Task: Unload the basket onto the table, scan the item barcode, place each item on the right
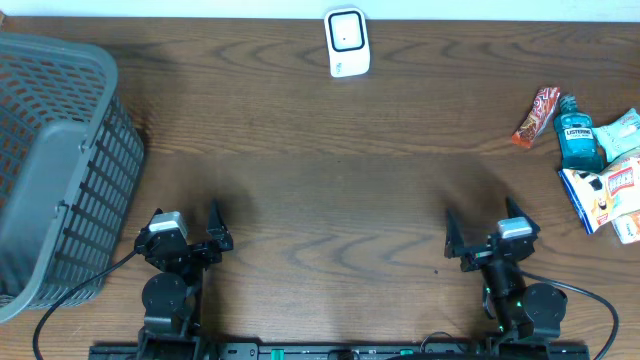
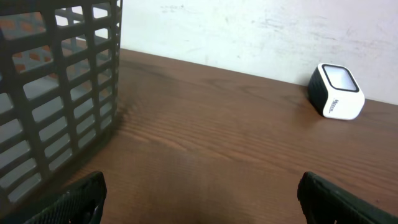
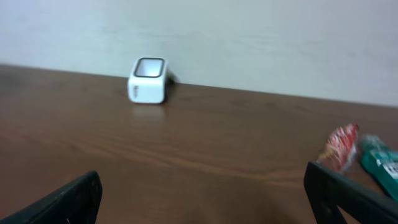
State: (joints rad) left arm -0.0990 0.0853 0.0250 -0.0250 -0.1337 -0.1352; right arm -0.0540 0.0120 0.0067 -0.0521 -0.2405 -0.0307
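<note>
A white barcode scanner (image 1: 347,42) with a dark window stands at the table's far edge, also seen in the left wrist view (image 2: 336,91) and the right wrist view (image 3: 148,80). The items lie in a group at the right edge: a red snack packet (image 1: 537,116) (image 3: 339,147), a teal mouthwash bottle (image 1: 579,134) (image 3: 380,163) and white printed boxes (image 1: 603,190). My left gripper (image 1: 187,215) (image 2: 200,193) hovers open near the front left with nothing between its fingers. My right gripper (image 1: 481,215) (image 3: 202,193) is open near the front right, well short of the items.
A large grey slatted basket (image 1: 55,160) (image 2: 56,93) fills the left side, right beside the left arm. Brown wooden table (image 1: 330,190) stretches between the arms and the scanner. A pale wall stands behind the table's far edge.
</note>
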